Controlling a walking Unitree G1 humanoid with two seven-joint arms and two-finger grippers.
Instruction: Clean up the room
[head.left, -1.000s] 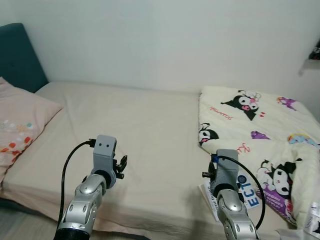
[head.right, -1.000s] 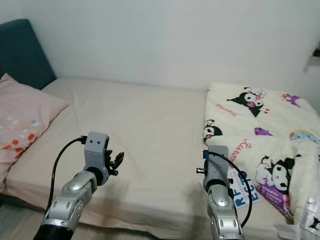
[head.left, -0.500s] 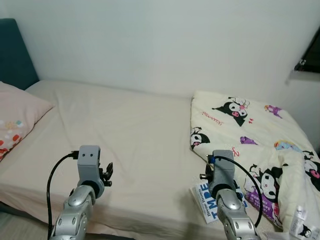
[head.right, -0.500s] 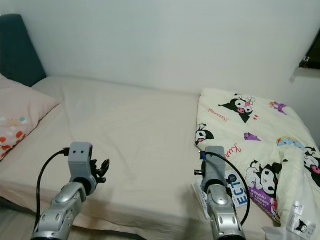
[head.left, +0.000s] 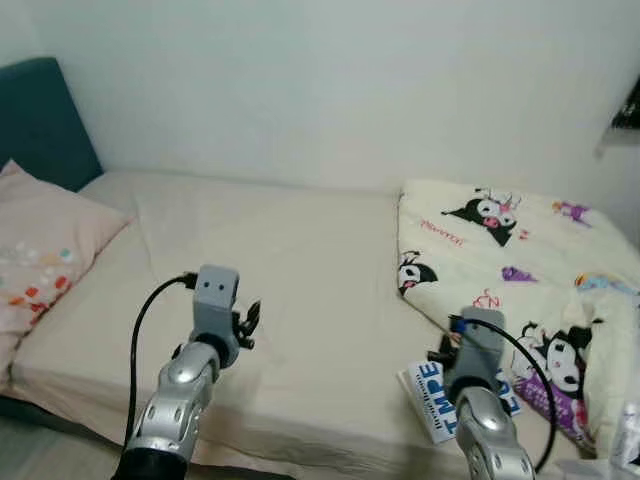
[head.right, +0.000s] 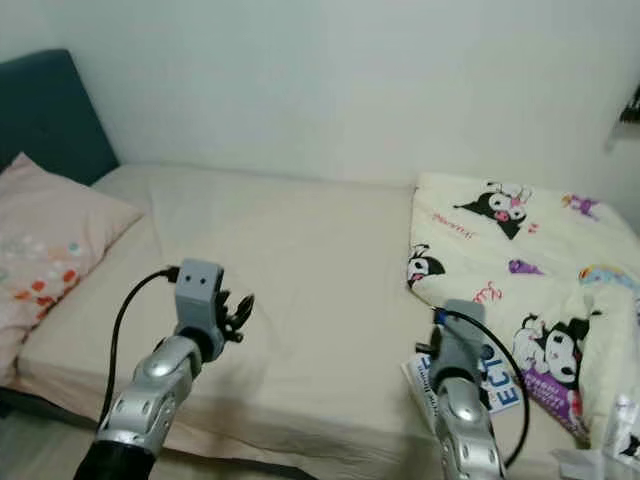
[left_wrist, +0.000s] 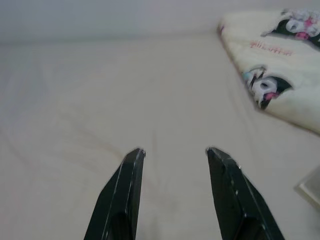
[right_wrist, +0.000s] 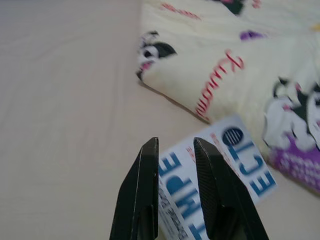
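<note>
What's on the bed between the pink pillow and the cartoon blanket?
Nothing but bare beige sheet lies between the pillow and the blanket, as the left eye view shows.

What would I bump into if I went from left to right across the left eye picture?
Teal headboard → pink pillow → left gripper → white booklet with blue letters → cartoon-print blanket.

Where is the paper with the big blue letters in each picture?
Left eye view: the blue-lettered paper lies near the bed's front edge, by the right arm.
Right eye view: same spot.
Right wrist view: just past the fingers.
Left wrist view: cannot tell.
Shared landmark: the cartoon blanket.
</note>
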